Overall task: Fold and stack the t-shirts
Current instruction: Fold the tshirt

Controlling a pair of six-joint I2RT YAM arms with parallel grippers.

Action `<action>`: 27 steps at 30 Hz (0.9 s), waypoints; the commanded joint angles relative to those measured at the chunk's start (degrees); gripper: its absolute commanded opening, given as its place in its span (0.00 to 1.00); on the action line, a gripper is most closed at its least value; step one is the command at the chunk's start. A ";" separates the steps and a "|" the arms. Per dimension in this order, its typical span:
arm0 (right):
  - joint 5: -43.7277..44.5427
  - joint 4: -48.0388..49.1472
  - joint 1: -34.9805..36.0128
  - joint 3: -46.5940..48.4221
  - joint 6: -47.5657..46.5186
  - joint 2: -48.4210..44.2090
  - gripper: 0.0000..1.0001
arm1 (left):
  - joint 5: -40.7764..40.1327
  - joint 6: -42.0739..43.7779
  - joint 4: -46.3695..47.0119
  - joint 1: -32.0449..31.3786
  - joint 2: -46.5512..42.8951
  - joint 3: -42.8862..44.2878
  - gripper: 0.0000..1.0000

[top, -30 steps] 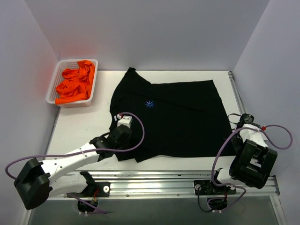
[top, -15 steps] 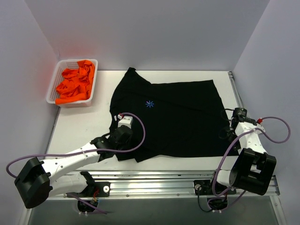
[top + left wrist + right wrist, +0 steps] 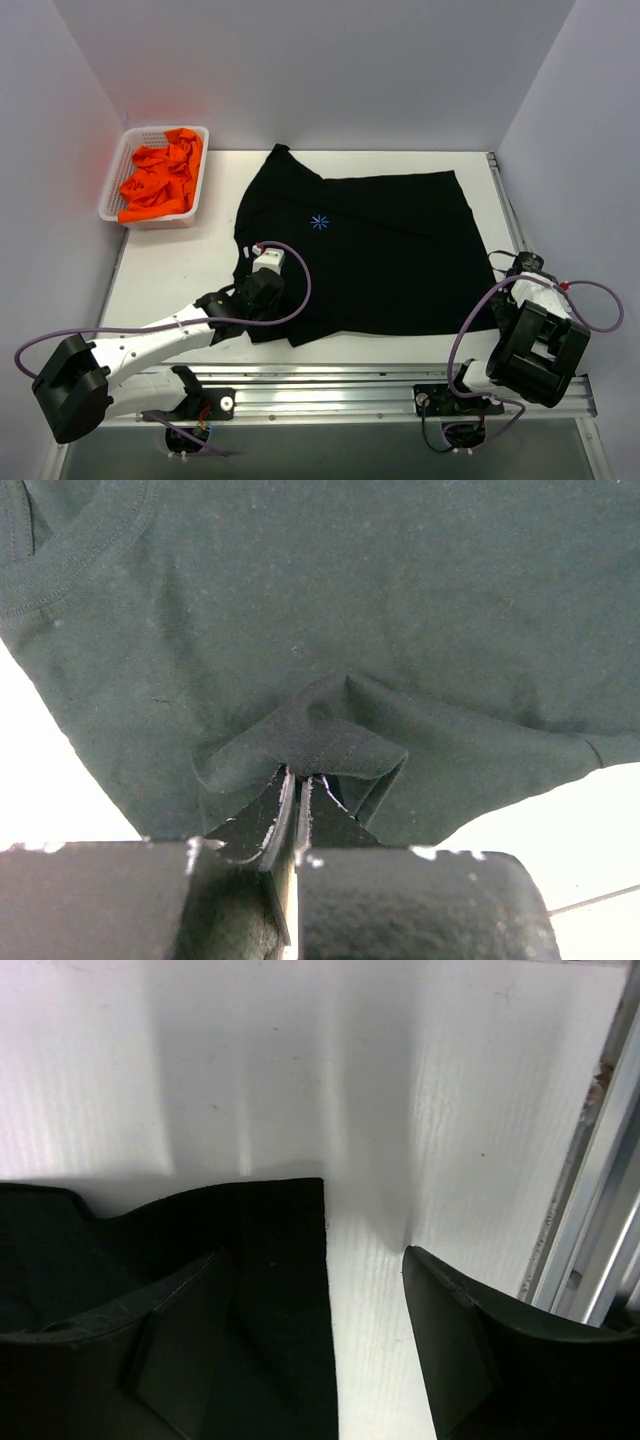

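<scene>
Black t-shirt (image 3: 370, 250) lies spread flat over ctr of the white surface (image 3: 180, 265), light-blue star mark (image 3: 319, 222) facing up, left of ctr on the cloth. Left hand (image 3: 298, 775) sits at the shirt's lower-left edge in the top view; wrist view shows its fingers pressed together w/ a small raised fold of black cloth pinched btw them. Right hand (image 3: 310, 1252) is at the shirt's lower-right corner, low in frame near the metal rail (image 3: 590, 1210): jaws spread wide, left-of-frame finger (image 3: 190, 1310) over the cloth corner, the other over bare surface, gripping nothing; can't tell if either touches down. Orange t-shirts (image 3: 160, 175) are bunched in a heap inside the white mesh basket (image 3: 113, 190), upper left of the top view, well apart from the black one.
</scene>
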 commanded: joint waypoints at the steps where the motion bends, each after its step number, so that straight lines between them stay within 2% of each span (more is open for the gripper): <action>1: -1.89 -0.08 -0.15 -1.36 -0.76 2.11 0.64 | -1.02 0.58 2.37 -0.33 0.36 1.72 0.02; 2: -1.89 0.01 -0.15 -1.45 -0.85 2.02 0.64 | -1.02 0.58 2.37 -0.33 0.53 1.72 0.02; 3: -1.89 0.27 -0.15 -1.45 -0.94 1.94 0.58 | -1.02 0.58 2.45 -0.33 0.53 1.72 0.02; 4: -1.97 0.53 -0.15 -1.45 -1.02 1.76 0.48 | -1.02 0.58 2.45 -0.33 0.71 1.72 0.02; 6: -2.59 1.50 -0.32 -1.45 -1.90 1.50 0.18 | -1.02 0.58 2.46 -0.41 0.80 1.81 0.02; 7: -3.03 1.94 -0.50 -1.71 -2.25 1.58 0.13 | -1.02 0.58 2.54 -0.50 0.80 1.81 0.02; 10: -5.22 4.13 -1.20 -3.02 -3.22 2.81 0.08 | -1.20 0.58 2.46 -0.59 1.06 1.90 0.02; 12: -7.50 6.94 -1.29 -3.90 -4.79 4.48 0.00 | -1.29 0.58 2.45 -0.68 1.15 1.90 0.02; 15: -10.50 9.50 -1.29 -5.49 -5.33 5.10 0.00 | -1.29 0.58 2.45 -0.85 1.32 2.07 0.02; 19: -8.13 8.36 -1.20 -5.75 -4.72 2.38 0.00 | -1.55 0.58 2.46 -0.94 1.76 2.25 0.02; 22: -7.52 6.70 -0.77 -4.88 -4.89 -2.45 0.00 | -2.34 0.58 1.93 -1.29 1.94 2.60 0.02; 27: -1.72 -0.69 -0.15 -1.02 -6.12 -13.78 0.00 | -5.23 -0.12 -2.28 -1.82 0.36 4.53 0.02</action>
